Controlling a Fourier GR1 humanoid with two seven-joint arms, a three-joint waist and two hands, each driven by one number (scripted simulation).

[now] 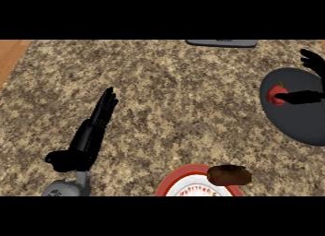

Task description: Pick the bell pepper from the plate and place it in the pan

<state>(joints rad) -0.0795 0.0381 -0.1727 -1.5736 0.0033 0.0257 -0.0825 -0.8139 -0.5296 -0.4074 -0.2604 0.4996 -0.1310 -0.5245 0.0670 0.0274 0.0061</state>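
Plate [170, 180] nearest, no legible writing; right hand [313, 94] touching bell pepper [276, 96] over pan [297, 120].

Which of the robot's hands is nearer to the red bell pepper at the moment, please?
The right hand. It is at the bell pepper over the pan, a digit touching the pepper. The left hand is far off across the counter, open with fingers straight.

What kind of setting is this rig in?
Likely a kitchen counter: a speckled granite-look countertop with wood edging, a dark grey round pan holding a red bell pepper, and a red-rimmed white plate near the front edge.
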